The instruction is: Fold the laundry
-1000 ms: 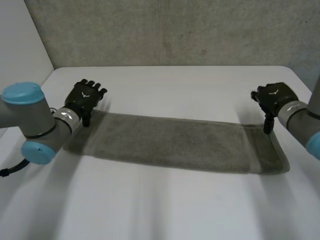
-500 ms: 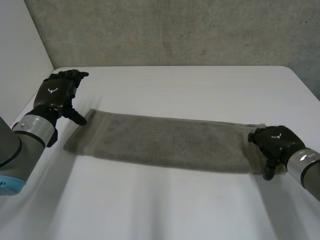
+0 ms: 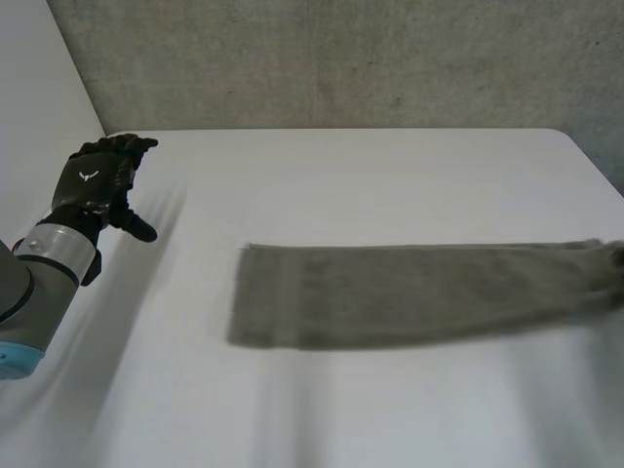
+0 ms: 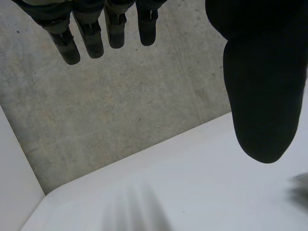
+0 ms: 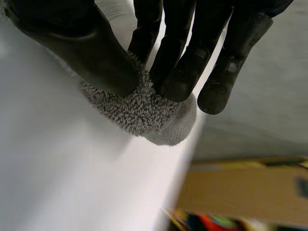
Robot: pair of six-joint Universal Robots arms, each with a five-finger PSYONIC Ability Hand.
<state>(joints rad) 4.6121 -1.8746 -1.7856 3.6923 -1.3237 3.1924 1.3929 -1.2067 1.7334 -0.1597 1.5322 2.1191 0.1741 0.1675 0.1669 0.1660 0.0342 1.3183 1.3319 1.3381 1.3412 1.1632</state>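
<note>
towel point(image 3: 409, 292) flat on the table point(image 3: 341, 175), one end pinched between thumb and fingers of my right hand point(image 5: 82, 43), my left hand point(image 3: 93, 185) spread and empty, well apart from the free end: probably positioning before a fold, which next calls for the left to grasp that end.

towel point(image 3: 409, 292): grey looped terry cloth | table point(image 3: 341, 185): smooth matt white | wall point(image 3: 341, 58): rough concrete

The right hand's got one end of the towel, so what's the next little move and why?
Probably carry that pinched end across toward the free end: the right hand pinches the towel between thumb and fingers, the towel lies flat in a long strip, and the left hand is open, apart from it.
</note>
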